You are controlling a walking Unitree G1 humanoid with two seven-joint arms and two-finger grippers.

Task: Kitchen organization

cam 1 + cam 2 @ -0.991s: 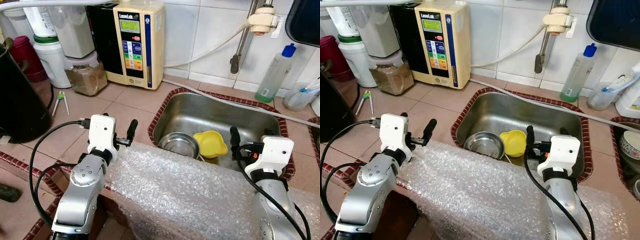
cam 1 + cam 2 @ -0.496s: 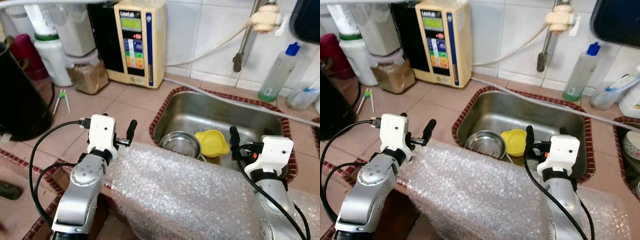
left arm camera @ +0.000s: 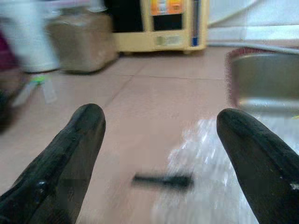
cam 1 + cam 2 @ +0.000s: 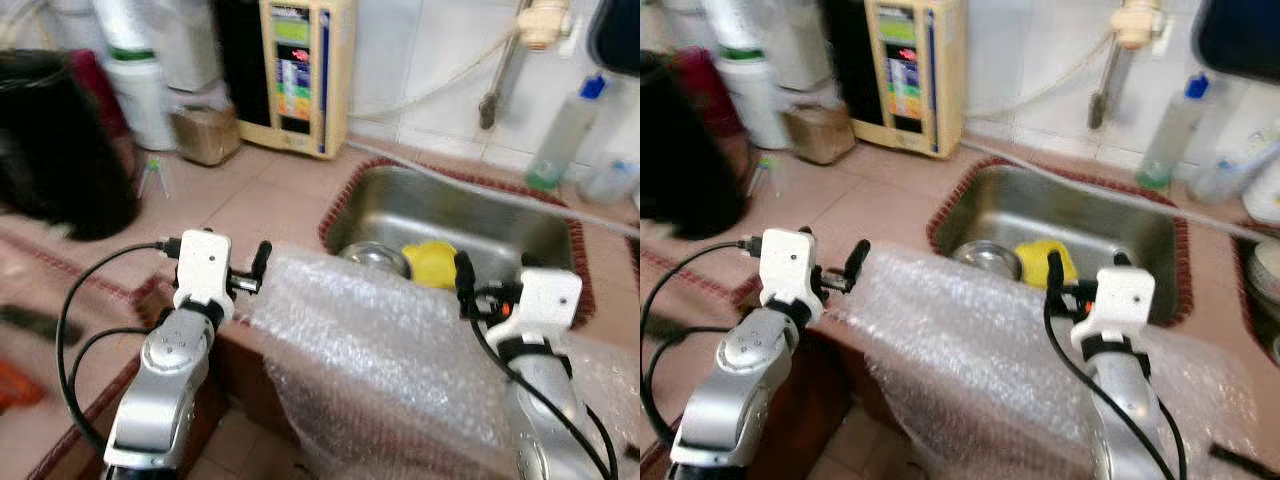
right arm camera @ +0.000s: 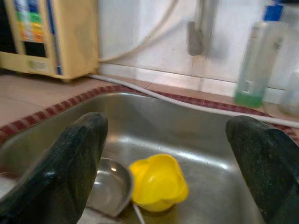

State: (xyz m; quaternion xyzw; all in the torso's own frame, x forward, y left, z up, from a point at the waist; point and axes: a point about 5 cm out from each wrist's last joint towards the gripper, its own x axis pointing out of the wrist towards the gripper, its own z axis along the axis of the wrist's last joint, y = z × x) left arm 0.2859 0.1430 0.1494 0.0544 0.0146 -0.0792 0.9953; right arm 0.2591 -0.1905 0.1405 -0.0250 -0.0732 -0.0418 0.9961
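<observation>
A steel sink [image 4: 480, 205] is set into the tiled counter. In it lie a yellow bowl [image 5: 158, 181] and, beside it, a steel bowl [image 5: 110, 186]. A sheet of bubble wrap [image 4: 380, 340] hangs over the counter's front edge between my arms and hides the near part of both bowls. My left gripper [image 3: 161, 114] is open and empty above the counter tiles, left of the sink. My right gripper [image 5: 168, 122] is open and empty at the sink's near rim, with the yellow bowl showing below and between its fingers.
A cream water ionizer [image 4: 300, 75] stands at the back wall, with a jar [image 4: 205, 130] and white canisters to its left. A large black pot [image 4: 60, 140] sits at the far left. A soap bottle [image 4: 562, 135] and a tap hose are behind the sink.
The whole picture has shifted and blurred, so the camera has moved; the counter and sink now sit farther off and more to the right. Both grippers stay open as before.
</observation>
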